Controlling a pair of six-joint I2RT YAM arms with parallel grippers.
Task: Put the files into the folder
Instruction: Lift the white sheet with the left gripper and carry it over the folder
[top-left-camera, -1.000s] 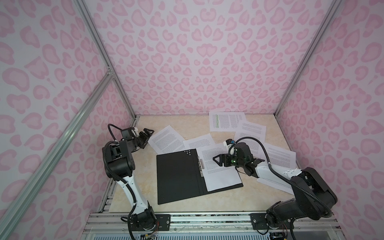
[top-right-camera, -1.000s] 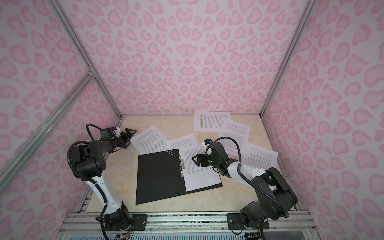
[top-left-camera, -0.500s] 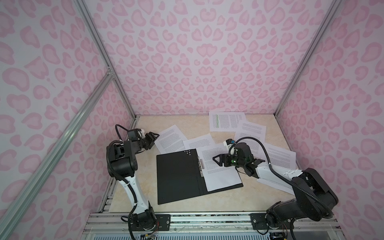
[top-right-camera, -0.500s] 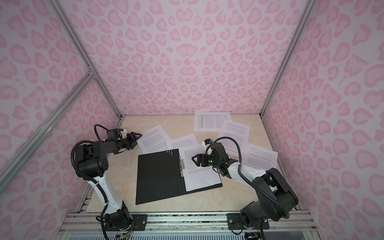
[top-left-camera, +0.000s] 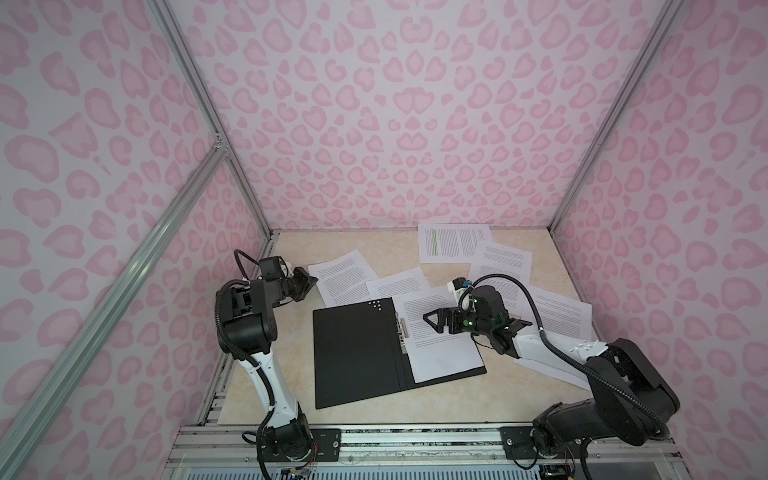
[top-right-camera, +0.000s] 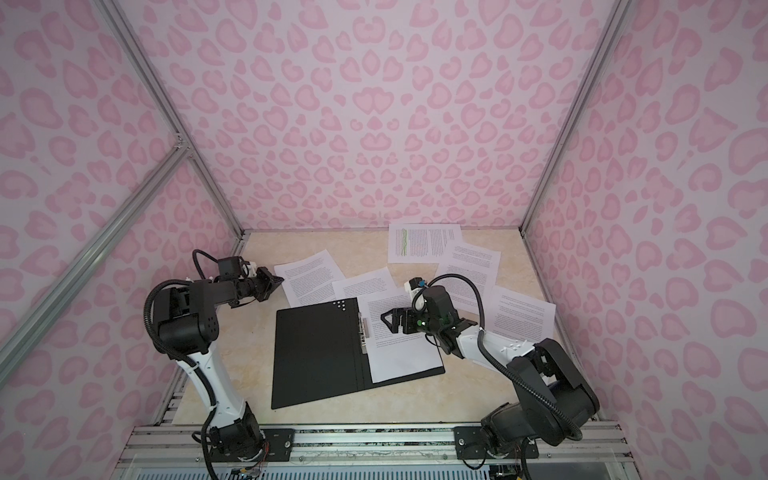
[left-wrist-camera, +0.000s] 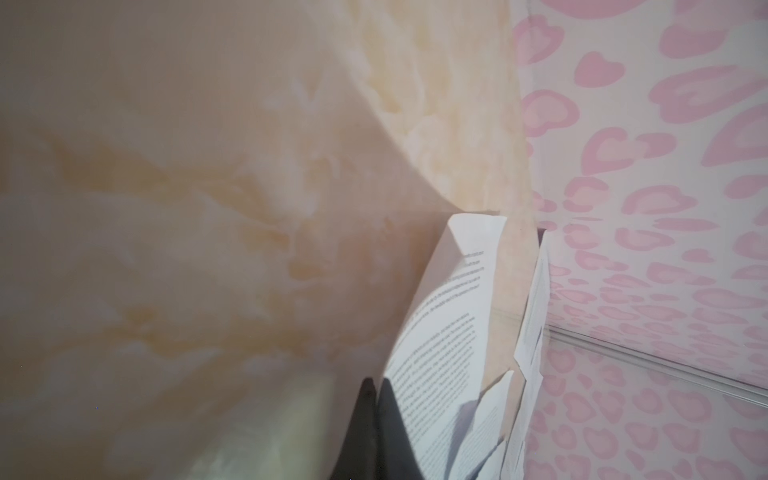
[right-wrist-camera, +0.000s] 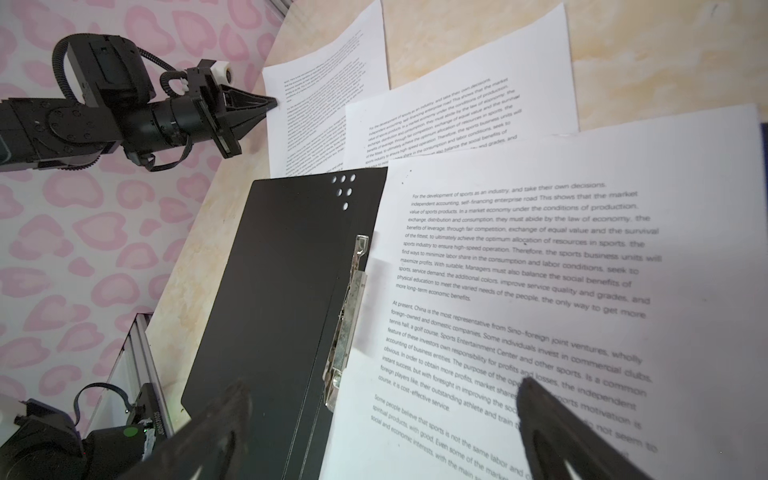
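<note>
Lab booth: pink patterned walls (top-left-camera: 395, 124), aluminium frame (top-left-camera: 219, 146)

Black-white arms (top-left-camera: 266, 374), corrugated black cables (right-wrist-camera: 154, 58), triangular black fingers (right-wrist-camera: 245, 102).

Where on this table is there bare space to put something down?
Bare: the front strip of the table between the folder and the front rail; the left side between the left arm and the folder; the back-left corner. Crowded: the files overlap across the middle and right.
</note>
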